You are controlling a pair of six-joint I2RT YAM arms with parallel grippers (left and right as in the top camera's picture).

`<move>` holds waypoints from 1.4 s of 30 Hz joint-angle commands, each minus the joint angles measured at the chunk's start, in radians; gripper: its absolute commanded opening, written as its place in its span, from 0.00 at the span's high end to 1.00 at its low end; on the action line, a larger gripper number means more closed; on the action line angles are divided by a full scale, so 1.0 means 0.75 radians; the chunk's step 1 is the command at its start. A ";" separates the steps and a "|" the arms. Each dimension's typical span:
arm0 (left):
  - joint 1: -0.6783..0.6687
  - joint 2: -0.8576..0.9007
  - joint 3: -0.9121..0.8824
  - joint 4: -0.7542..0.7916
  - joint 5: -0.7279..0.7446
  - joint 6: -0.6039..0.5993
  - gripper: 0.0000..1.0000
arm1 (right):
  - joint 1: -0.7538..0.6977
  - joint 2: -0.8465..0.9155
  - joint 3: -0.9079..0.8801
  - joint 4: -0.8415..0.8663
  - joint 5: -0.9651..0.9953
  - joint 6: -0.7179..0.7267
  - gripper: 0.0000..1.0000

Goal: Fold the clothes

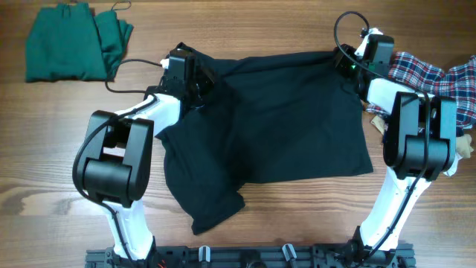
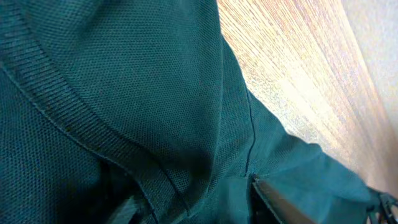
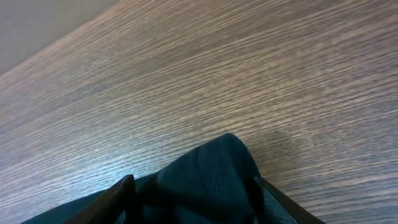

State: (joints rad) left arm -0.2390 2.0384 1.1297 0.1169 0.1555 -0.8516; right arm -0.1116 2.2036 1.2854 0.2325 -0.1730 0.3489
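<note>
Only overhead shows the green garment; left gripper and right gripper are closing on black shirt.

No legible text, label, brand, number or sign anywhere. Nothing readable on the dark garment, nor on the green clothes to its upper left, nor on the plaid cloth to its right. Weave too plain and close in both wrist views to show any tag or print.
</note>
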 commanded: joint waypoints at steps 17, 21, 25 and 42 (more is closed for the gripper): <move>0.011 0.011 0.021 -0.042 0.047 0.083 0.87 | -0.006 -0.121 0.009 -0.154 0.033 0.022 0.81; 0.011 -0.025 0.021 -0.078 0.047 0.121 0.95 | -0.009 -0.162 0.009 -0.164 0.032 0.023 0.82; 0.011 -0.094 0.021 -0.154 0.041 0.224 0.96 | -0.009 -0.184 0.009 -0.182 0.032 0.023 0.82; 0.011 -0.251 0.021 -0.350 0.046 0.294 0.96 | -0.010 -0.248 0.009 -0.382 0.032 0.025 0.85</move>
State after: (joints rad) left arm -0.2390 1.9152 1.1320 -0.1154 0.1818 -0.6754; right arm -0.1123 2.0827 1.2854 -0.0330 -0.1711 0.3866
